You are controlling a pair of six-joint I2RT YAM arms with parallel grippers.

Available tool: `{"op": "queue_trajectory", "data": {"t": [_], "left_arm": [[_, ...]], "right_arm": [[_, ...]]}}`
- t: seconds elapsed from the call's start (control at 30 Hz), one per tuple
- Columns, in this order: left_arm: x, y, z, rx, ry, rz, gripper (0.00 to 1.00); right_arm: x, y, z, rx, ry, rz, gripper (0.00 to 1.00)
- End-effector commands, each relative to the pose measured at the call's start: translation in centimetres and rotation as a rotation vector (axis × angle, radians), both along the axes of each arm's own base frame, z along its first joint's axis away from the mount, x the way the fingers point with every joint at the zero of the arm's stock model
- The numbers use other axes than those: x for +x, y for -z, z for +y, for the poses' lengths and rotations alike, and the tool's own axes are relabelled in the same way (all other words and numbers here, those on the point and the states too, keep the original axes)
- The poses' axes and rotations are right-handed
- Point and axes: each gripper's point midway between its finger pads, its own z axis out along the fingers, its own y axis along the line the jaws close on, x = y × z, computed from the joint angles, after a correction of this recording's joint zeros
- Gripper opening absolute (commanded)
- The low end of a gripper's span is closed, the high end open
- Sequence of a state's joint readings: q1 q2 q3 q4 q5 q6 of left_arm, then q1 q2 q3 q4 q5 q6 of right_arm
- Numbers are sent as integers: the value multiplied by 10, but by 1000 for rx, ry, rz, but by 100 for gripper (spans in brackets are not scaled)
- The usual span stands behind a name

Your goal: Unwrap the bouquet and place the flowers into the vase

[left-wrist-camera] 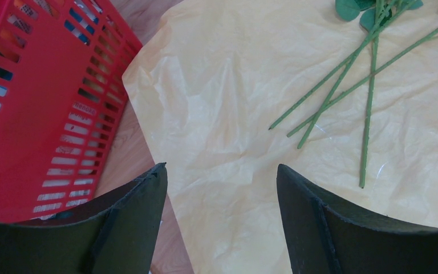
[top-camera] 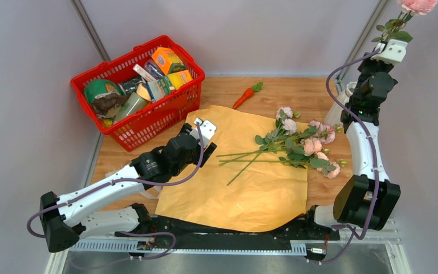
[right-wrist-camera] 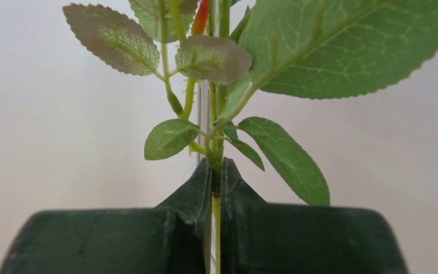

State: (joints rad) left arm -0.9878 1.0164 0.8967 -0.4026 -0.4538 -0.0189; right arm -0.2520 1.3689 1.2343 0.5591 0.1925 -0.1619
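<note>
The tan-yellow wrapping paper (top-camera: 245, 177) lies opened flat on the wooden table (top-camera: 296, 91). On the paper's right half the flowers (top-camera: 299, 145) lie loose in a heap. Their pink blooms spill past the paper's right edge, and their thin green stems point back toward its centre.

Just beyond the paper's far right corner stands the white vase (top-camera: 335, 111), mostly hidden behind the right arm. High above that corner, the right gripper (right-wrist-camera: 217, 174) is clenched on the stem of a single pink rose (top-camera: 417, 5), held upright with its bloom uppermost. The right wrist view shows both fingers pinched against the green stem, with leaves fanning out just above them.

The left gripper (left-wrist-camera: 221, 171) hovers over the paper's left edge, fingers spread wide and grasping nothing. Bare stem ends lie on the paper ahead of it.

A red basket (top-camera: 154, 117) packed with groceries sits just off the paper's far left corner. A toy carrot (top-camera: 243, 100) lies just behind the paper's far edge.
</note>
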Motion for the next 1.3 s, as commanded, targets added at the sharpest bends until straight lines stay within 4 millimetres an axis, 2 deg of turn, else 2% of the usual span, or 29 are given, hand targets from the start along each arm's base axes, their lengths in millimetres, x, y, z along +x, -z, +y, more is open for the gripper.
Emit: {"op": "queue_trajectory", "data": {"t": [0.0, 0.13, 0.2, 0.3, 0.37, 0.5, 0.63, 0.77, 0.87, 1.0, 1.27], "left_arm": [[1, -20, -3, -44, 5, -25, 78], [1, -20, -2, -40, 3, -26, 78], [1, -21, -2, -40, -2, -32, 78], [2, -19, 1, -31, -13, -35, 78], [3, -19, 2, -24, -19, -37, 78], [4, -17, 2, -18, -21, -35, 78], [5, -17, 5, -12, -34, -41, 78], [6, -18, 7, -7, -45, -49, 78], [7, -17, 8, 1, -52, -52, 78], [7, -17, 9, 4, -54, -56, 78], [7, -15, 7, 4, -45, -49, 78]], "right_arm": [[7, 20, -7, 34, 9, 25, 0], [13, 55, -12, 109, 18, 104, 7], [15, 74, -13, 157, 20, 150, 16], [12, 91, -17, 225, 46, 196, 30], [8, 95, -18, 282, 57, 206, 41], [-13, 94, -20, 435, 100, 189, 50], [-33, 100, -10, 547, 93, 227, 63], [-46, 98, 9, 638, 22, 240, 68], [-51, 108, 28, 698, -51, 308, 64], [-54, 129, 67, 788, -225, 413, 59], [-86, 174, 129, 960, -475, 506, 56]]}}
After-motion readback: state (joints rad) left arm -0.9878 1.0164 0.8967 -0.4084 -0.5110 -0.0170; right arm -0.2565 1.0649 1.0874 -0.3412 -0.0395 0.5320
